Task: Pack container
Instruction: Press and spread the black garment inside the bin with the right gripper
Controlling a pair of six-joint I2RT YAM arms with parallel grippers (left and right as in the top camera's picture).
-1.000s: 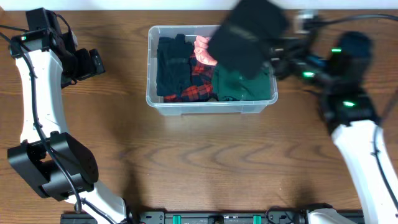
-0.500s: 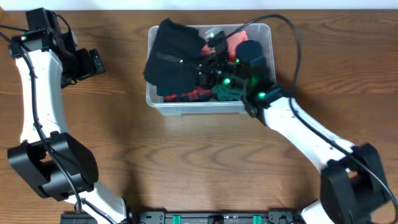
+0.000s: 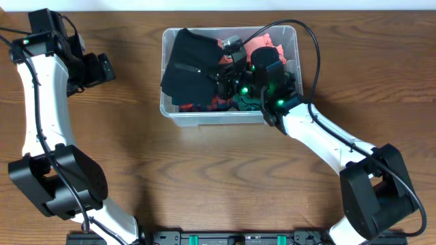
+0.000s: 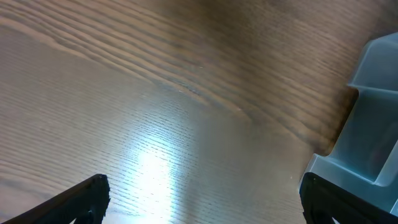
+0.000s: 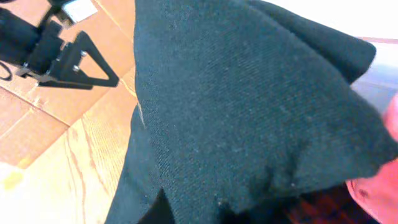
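The clear container (image 3: 231,117) stands at the back middle of the table, and its corner shows in the left wrist view (image 4: 373,124). It holds red plaid clothing (image 3: 204,103), a green garment (image 3: 248,102) and a pink item (image 3: 262,42). My right gripper (image 3: 219,71) is over the tub, shut on a black garment (image 3: 187,64) that hangs over the tub's left half and left rim. The garment fills the right wrist view (image 5: 249,106) and hides the fingers there. My left gripper (image 3: 102,68) is open and empty (image 4: 205,205) above bare table, left of the tub.
The wooden table (image 3: 225,177) lies in front of the tub. The right arm (image 3: 327,143) reaches diagonally from the front right to the tub. The left arm (image 3: 41,102) stands along the left edge. Pink cloth (image 5: 385,186) shows under the garment.
My right arm swung the black garment from the tub's back right corner leftward and lowered it over the tub's left half. The left arm has not moved.
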